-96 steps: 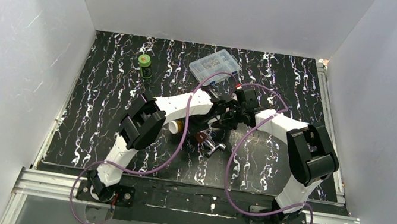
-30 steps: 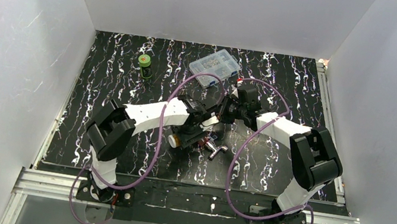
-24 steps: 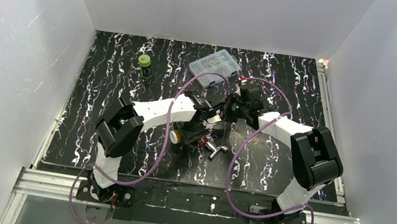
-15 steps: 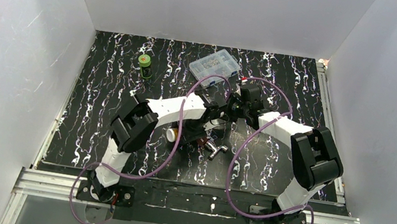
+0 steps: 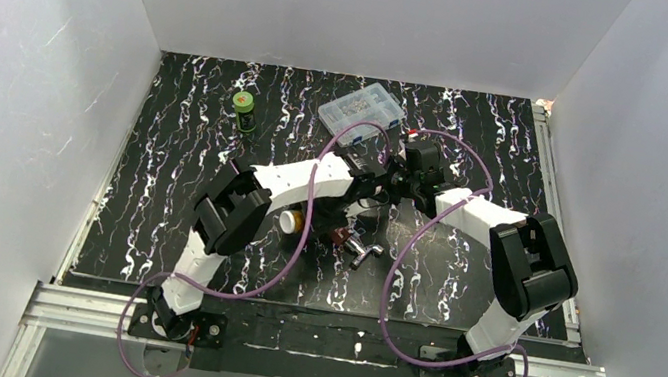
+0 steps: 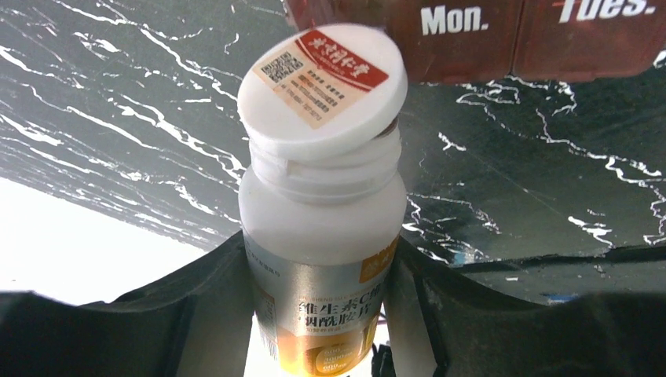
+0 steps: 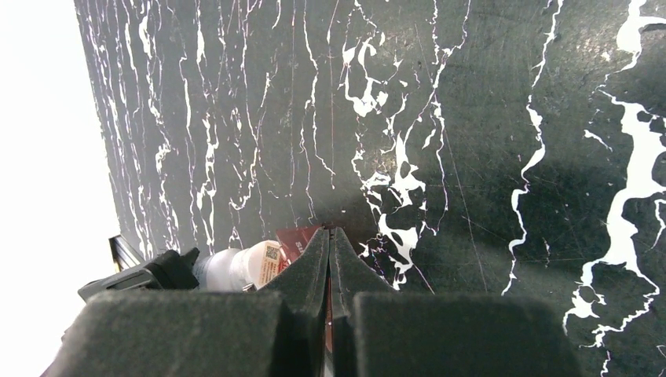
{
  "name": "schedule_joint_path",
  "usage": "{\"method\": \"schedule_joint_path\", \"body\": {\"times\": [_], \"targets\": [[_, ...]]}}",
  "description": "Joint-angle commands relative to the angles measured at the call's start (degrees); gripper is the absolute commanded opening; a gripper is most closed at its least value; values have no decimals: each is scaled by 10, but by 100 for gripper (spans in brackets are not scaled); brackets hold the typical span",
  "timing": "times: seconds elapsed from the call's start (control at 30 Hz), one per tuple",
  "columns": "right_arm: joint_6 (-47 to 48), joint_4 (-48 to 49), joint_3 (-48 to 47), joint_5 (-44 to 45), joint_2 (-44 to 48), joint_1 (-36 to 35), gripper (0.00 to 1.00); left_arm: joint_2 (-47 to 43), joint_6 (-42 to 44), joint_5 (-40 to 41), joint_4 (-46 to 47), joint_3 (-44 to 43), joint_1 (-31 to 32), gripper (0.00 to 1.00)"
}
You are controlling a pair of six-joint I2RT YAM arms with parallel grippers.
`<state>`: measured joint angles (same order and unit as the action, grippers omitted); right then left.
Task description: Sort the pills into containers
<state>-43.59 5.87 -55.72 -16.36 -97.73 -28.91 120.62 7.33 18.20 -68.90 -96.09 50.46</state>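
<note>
The left tool [image 6: 320, 275] grips a white plastic pill bottle [image 6: 322, 212]; the right tool [image 7: 331, 237] is closed. The flat red-brown case [image 6: 487, 55] looks light, stiff, slippery: pinch its long edges

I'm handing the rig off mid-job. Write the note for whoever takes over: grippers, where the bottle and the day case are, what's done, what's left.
Left gripper: jaws shut on the white pill bottle. Its cap sits tilted on the neck and looks loose.
Right gripper: jaws shut, empty, above the table.
Dark red day case: on the table just beyond the cap, Mon. and Tues. labels showing.
Done: bottle picked up, cap apparently loosened.
Left: take the cap off and get pills into the case. No loose pills are visible.
</note>
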Motion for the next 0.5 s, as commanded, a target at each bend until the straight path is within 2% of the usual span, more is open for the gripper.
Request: {"method": "schedule_joint_path", "body": {"times": [0.0,0.47], "targets": [[5,16,-18,-49,17,-20,3,5,27,13,27,-50,15,0],[7,15,-18,-47,19,-20,3,59,51,13,-11,-76,26,0]]}}
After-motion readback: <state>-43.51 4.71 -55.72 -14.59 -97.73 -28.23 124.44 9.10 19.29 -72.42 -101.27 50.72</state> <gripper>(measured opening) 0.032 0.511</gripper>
